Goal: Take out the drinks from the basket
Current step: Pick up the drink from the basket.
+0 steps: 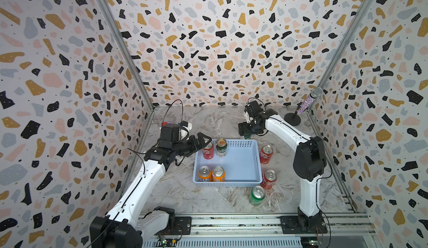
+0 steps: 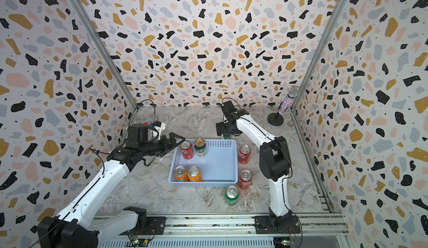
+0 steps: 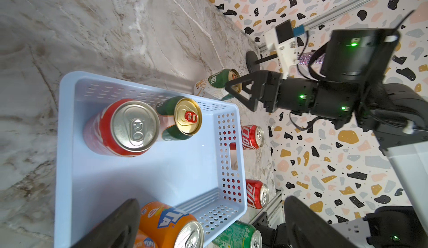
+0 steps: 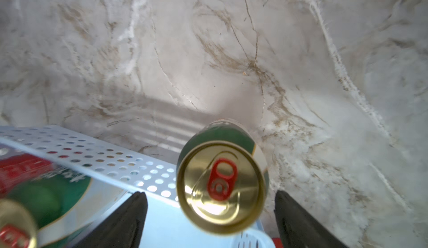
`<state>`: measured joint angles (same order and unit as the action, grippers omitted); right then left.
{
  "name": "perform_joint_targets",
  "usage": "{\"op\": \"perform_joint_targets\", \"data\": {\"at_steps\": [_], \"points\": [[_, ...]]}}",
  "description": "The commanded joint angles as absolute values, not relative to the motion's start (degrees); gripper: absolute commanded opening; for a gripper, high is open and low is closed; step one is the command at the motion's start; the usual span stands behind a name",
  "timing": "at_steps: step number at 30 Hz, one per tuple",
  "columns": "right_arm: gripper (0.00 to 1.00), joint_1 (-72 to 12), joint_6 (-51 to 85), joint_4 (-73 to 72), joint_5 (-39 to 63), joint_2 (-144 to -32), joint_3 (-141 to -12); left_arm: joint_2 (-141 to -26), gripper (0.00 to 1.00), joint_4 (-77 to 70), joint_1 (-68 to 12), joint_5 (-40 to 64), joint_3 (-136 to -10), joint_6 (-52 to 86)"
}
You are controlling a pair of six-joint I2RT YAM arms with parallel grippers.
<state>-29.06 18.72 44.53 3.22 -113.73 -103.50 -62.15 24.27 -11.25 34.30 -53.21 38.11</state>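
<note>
The right tool [image 4: 208, 193] is hanging released around the dark green can [image 4: 221, 184], seemingly resting on the surface [image 4: 231, 50] beyond the basket [image 4: 92, 156]; lifting straight up is looking safest. The left tool [image 1: 206, 141] is hovering unclenched.

We're counting 3 red aluminium cans [image 1: 208, 154] [image 1: 265, 154] [image 1: 268, 179] w/ silver tops, 2 orange cans [image 1: 205, 174] [image 1: 218, 174], 1 bright green can [image 1: 257, 195], 2 dark green-and-white cans [image 3: 180, 119] [image 3: 212, 85] w/ gold tops – 8 tot. We're also seeing 1 pale blue perforated plastic basket [image 1: 240, 165], 1 glittery mic [image 1: 308, 103] on a stand, 2 white-and-black robot arms [image 1: 139, 182] [image 1: 284, 128].
</note>
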Motion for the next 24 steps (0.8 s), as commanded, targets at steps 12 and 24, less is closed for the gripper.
{"op": "perform_joint_targets", "data": {"at_steps": [12,24], "points": [[0.90,-29.21,13.62,36.51,8.32,-83.74,-77.87,-53.86,1.00,31.13,-10.72,28.74,-47.81,31.70],[0.90,-29.26,14.77,37.65,16.98,-69.99,-62.02,-46.08,1.00,35.25,-10.72,22.71,-44.34,24.80]]}}
